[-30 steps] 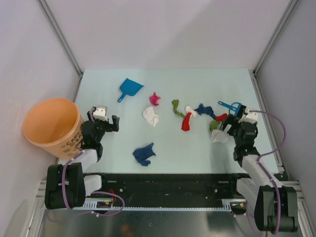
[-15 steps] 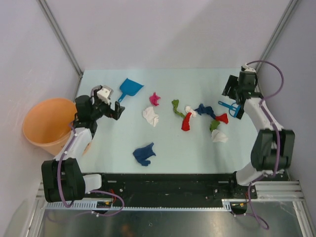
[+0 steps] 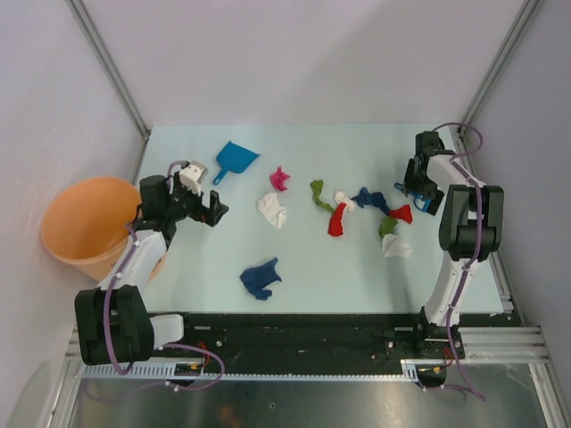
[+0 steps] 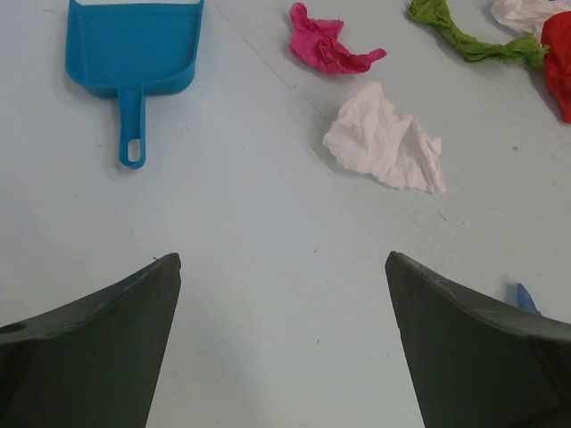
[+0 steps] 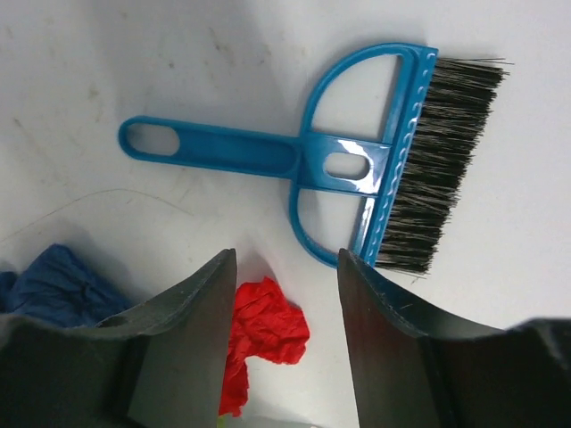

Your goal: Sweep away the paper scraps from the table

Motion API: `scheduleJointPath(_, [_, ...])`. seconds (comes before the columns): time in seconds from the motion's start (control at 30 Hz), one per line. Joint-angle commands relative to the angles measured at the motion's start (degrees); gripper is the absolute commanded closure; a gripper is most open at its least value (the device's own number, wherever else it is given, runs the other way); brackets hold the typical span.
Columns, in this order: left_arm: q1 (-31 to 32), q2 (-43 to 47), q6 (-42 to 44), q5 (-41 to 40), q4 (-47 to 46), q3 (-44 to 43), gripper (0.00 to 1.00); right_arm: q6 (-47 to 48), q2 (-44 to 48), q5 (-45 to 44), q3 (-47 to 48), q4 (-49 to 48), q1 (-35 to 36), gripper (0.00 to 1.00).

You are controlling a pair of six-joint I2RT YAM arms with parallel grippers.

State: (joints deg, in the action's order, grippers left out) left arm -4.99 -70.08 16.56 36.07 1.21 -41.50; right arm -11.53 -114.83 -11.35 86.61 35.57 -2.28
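Right wrist: right tool [image 5: 285, 267] half-hides red scrap [image 5: 268, 325].

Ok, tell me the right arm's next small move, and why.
Probably lower the right gripper onto the brush handle and close. Its jaws stand open just short of the brush, which lies free on the table, and the scraps are unswept.

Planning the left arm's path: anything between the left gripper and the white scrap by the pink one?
Nothing visible. Bare table lies between the left gripper and the white scrap; the pink scrap sits beyond it, the dustpan off to one side.
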Motion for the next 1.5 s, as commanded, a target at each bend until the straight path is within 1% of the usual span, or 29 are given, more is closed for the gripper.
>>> scheduleJointPath(0.0, [0.2,1.3,1.5,3.8,0.7,-0.8,0.0,-0.4,-3.2,1.0,2.3,-0.2,-2.4,0.48])
scheduleJointPath(0.2, [0.2,0.7,1.5,3.3,0.6,-1.0,0.0,0.4,-6.0,5.2,2.6,-3.8,-3.3,0.54])
scheduleJointPath(0.23, [0.3,0.6,1.6,3.2,0.6,-1.0,0.0,0.4,-7.1,5.1,2.7,-4.0,-3.2,0.57])
scheduleJointPath(0.3, [0.2,0.4,1.5,3.1,0.6,-1.0,0.0,0.3,-8.4,4.9,3.4,-2.9,-3.2,0.58])
scheduleJointPath(0.37, [0.2,0.7,1.6,3.5,0.6,-1.0,0.0,0.3,-9.5,4.1,3.4,-2.4,-3.0,0.62])
scheduleJointPath(0.47, [0.2,1.1,1.7,3.7,0.7,-1.0,0.0,0.3,-8.9,2.3,1.6,-2.3,-3.0,0.63])
scheduleJointPath(0.53, [0.2,1.1,1.8,3.9,0.7,-1.0,0.0,1.0,-8.0,2.4,0.6,-3.2,-3.3,0.67])
scheduleJointPath(0.63, [0.2,1.0,1.7,4.6,0.8,-1.0,0.0,2.8,-5.9,5.5,0.0,-3.2,-3.3,0.79])
scheduleJointPath(0.7, [0.2,1.1,1.6,4.6,0.8,-1.0,0.0,3.2,-4.5,6.6,0.0,-2.9,-3.3,0.83])
scheduleJointPath(0.73, [0.2,1.2,1.8,4.5,0.8,-1.0,0.0,3.2,-4.3,6.4,-0.1,-2.7,-3.3,0.9])
scheduleJointPath(0.77, [0.2,1.4,1.9,4.3,0.8,-1.0,0.0,3.2,-4.1,6.1,-0.6,-2.8,-3.3,0.99])
scheduleJointPath(0.8, [0.2,1.6,2.1,4.2,0.8,-1.0,0.0,3.4,-4.0,6.1,-0.9,-3.1,-3.6,1.0])
scheduleJointPath(0.87, [0.2,2.0,2.4,3.4,1.1,-1.0,0.0,3.7,-3.5,8.1,-1.7,-3.9,-3.9,1.0])
scheduleJointPath(0.93, [0.2,2.1,4.3,3.4,2.8,-1.6,0.0,3.6,-0.3,10.0,-2.4,-5.0,-4.0,1.0])
scheduleJointPath(0.97, [0.2,2.1,4.9,3.5,3.8,-2.5,0.0,3.5,1.3,12.7,-2.9,-6.6,-4.0,1.0])
scheduleJointPath(1.0, [0.2,2.1,5.6,3.9,4.5,-3.1,0.0,3.4,5.4,13.8,-4.0,-7.6,-4.0,1.0])
scheduleJointPath(1.1, [0.3,2.1,6.3,4.9,7.0,-5.3,0.0,2.0,11.1,17.4,-5.4,-10.2,-4.0,1.0])
scheduleJointPath(1.13, [0.3,2.2,6.3,5.4,7.7,-5.7,0.0,1.7,14.3,18.2,-5.7,-10.4,-4.0,1.0])
scheduleJointPath(1.23, [0.6,2.8,6.3,7.4,9.4,-7.0,0.0,0.7,19.4,21.9,-7.0,-10.4,-4.0,1.0])
scheduleJointPath(1.33, [1.5,3.0,6.6,9.9,11.8,-8.4,0.0,-0.9,23.8,27.7,-9.2,-11.7,-3.9,1.0])
scheduleJointPath(1.4, [3.0,3.1,7.3,11.4,13.3,-10.1,0.0,-0.7,27.6,35.3,-9.5,-12.5,-2.9,1.0])
scheduleJointPath(1.43, [3.7,3.2,9.0,12.9,15.6,-10.9,0.0,-0.2,28.7,38.5,-9.4,-12.5,-2.2,1.0])
scheduleJointPath(1.47, [4.5,3.7,10.6,13.8,17.0,-12.6,0.0,0.9,31.2,45.0,-9.5,-12.2,-1.4,1.0])
